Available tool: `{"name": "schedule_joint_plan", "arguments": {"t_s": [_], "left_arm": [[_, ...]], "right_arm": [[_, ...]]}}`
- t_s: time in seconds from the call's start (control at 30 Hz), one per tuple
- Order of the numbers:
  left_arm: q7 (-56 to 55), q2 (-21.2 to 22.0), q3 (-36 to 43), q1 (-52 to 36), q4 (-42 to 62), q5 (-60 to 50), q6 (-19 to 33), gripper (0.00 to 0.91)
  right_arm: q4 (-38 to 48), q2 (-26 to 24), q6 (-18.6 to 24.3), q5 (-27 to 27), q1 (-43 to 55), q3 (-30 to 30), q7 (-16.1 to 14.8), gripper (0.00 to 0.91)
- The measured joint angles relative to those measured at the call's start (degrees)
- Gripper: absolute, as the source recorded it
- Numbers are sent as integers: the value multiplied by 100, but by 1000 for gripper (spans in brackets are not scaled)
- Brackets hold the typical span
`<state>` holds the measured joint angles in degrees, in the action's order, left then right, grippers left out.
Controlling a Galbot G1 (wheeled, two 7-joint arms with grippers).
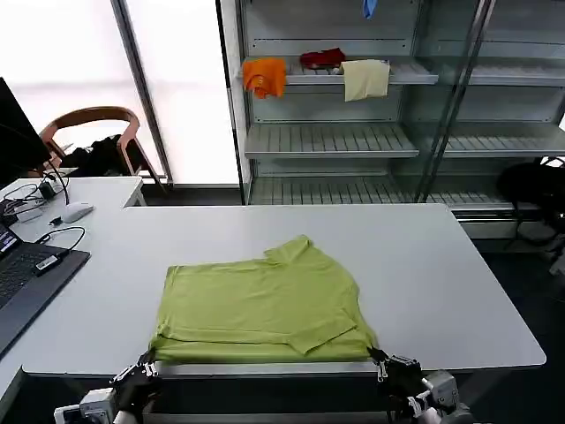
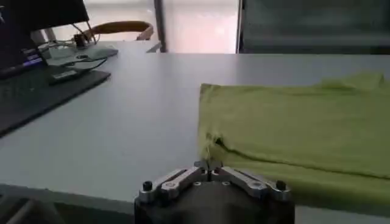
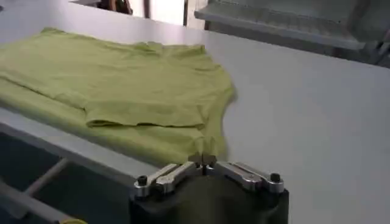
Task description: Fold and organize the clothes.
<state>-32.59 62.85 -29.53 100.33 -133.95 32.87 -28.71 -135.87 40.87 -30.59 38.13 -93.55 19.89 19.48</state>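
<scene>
The clothes are one lime yellow-green T-shirt (image 1: 260, 305) lying flat on the white table (image 1: 424, 265). Its near long side is doubled over along the table's front edge, and one sleeve is folded onto the body. My left gripper (image 1: 146, 360) sits at the shirt's near left corner, shut on the fabric edge (image 2: 209, 146). In the left wrist view that gripper (image 2: 208, 164) has its fingertips pressed together. At the near right corner my right gripper (image 1: 378, 357) is shut on the T-shirt (image 3: 122, 91). In the right wrist view this gripper (image 3: 203, 159) pinches a small peak of cloth.
A laptop (image 1: 26, 278), a mouse (image 1: 76, 212) and cables lie on the table's left side. Behind the table stand metal shelves (image 1: 331, 141) with an orange cloth (image 1: 265, 77) and a cream cloth (image 1: 365, 79). A wooden chair (image 1: 93, 119) stands at the back left.
</scene>
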Motion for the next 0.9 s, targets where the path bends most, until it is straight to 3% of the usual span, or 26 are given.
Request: {"name": "schedule_joint_plan", "arguments": {"t_s": [0.03, 0.07, 0.6, 0.73, 0.9], "left_arm": [[-5, 0, 0, 27, -6, -17, 0, 907], [-8, -1, 2, 54, -15, -27, 0, 907], [-132, -57, -190, 420, -486, -333, -49, 907], [-84, -129, -342, 351, -725, -336, -79, 907], [125, -227, -539, 11, -771, -227, 29, 907]], "right_arm": [[-21, 10, -1, -3, -28, -1, 29, 181], [-38, 18, -3, -3, -55, -3, 59, 907], [-480, 41, -96, 95, -151, 271, 538, 907], [-443, 88, -45, 92, 160, 279, 502, 907], [-52, 156, 131, 94, 905, 148, 196, 907]]}}
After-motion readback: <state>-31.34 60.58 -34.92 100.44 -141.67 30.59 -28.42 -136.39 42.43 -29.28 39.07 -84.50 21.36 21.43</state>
